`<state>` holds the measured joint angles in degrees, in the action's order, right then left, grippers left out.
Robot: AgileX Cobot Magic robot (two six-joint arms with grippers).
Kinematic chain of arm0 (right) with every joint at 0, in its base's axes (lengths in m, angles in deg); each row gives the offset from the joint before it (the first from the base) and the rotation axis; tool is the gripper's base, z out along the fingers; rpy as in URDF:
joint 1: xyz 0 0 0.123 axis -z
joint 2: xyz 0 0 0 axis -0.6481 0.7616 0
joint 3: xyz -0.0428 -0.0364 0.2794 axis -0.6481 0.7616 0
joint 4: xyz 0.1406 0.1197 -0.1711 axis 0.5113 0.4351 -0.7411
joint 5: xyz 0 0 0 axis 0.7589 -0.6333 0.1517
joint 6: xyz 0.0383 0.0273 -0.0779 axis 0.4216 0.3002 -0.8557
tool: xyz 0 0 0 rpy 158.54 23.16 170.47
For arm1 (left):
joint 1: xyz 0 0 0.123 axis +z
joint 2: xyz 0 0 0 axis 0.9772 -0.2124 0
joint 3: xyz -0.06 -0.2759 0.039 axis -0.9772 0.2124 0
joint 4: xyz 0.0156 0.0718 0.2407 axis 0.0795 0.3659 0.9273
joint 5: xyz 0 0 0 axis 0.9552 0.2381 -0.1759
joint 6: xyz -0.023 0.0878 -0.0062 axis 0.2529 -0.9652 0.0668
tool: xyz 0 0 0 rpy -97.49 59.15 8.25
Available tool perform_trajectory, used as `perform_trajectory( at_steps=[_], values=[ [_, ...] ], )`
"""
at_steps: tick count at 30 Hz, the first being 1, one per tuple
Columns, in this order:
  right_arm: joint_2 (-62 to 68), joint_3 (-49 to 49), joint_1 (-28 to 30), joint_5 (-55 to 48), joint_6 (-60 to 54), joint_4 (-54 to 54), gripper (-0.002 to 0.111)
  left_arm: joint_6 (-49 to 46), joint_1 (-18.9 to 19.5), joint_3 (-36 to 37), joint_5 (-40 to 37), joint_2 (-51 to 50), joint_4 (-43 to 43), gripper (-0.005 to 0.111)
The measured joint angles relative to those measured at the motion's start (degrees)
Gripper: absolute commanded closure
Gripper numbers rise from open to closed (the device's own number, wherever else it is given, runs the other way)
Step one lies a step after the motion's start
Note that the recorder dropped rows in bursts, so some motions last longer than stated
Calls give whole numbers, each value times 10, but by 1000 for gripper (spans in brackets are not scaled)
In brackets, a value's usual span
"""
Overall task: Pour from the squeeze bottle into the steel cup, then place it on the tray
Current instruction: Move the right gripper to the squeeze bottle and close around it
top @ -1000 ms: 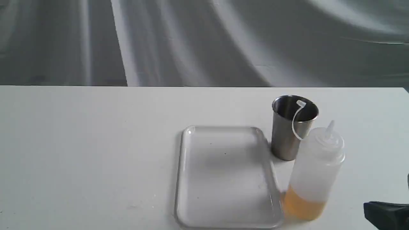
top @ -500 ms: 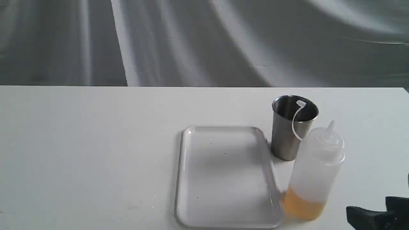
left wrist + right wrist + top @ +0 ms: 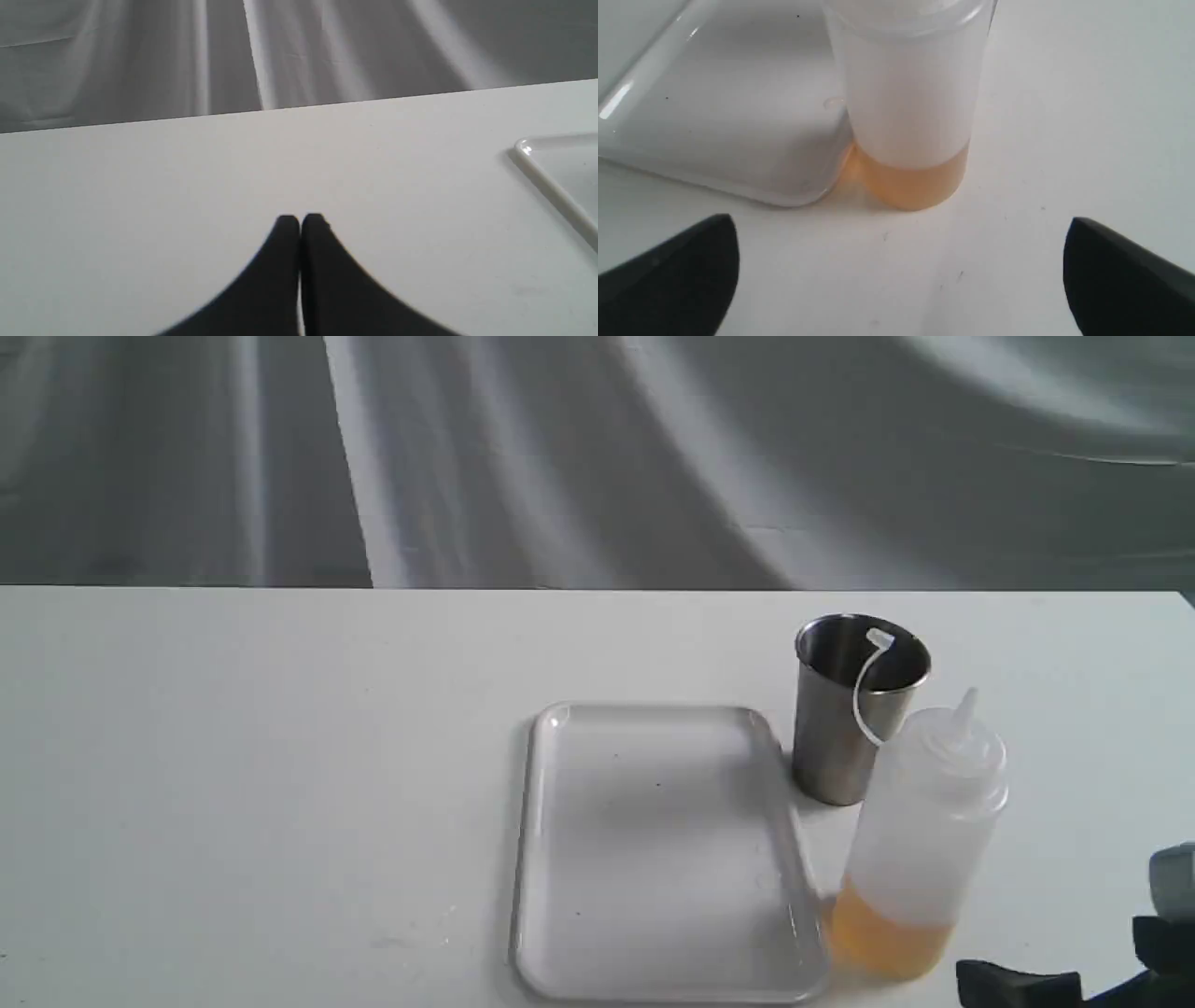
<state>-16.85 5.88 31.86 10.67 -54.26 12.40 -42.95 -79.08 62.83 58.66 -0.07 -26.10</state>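
Observation:
The squeeze bottle (image 3: 920,845) stands upright on the table, right of the tray (image 3: 658,854), with amber liquid low in its base. Its tethered strap curls in front of the steel cup (image 3: 850,705), which stands just behind it. My right gripper (image 3: 901,266) is open, its black fingers spread wide, and the squeeze bottle (image 3: 906,107) stands a short way ahead of the gap, untouched. In the exterior view its fingers and part of its body show at the bottom right corner. My left gripper (image 3: 300,223) is shut and empty over bare table, left of the tray (image 3: 553,186).
The white table (image 3: 280,756) ends at a far edge against a grey draped cloth (image 3: 597,457). The tray's near right corner (image 3: 803,193) almost touches the bottle's base.
My right gripper has slid leftward along the bottom right of the exterior view, closer to the bottle. Bottle, cup and tray have not moved.

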Motion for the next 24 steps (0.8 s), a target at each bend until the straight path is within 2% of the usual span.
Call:
perform_trajectory(
  at_steps=[10, 24],
  values=[
    [178, -1, 0, 164, 0, 0, 16, 0, 0, 0, 0, 0, 0, 107],
    [343, -118, 0, 207, 0, 1, 16, 0, 0, 0, 0, 0, 0, 107]
  ],
)
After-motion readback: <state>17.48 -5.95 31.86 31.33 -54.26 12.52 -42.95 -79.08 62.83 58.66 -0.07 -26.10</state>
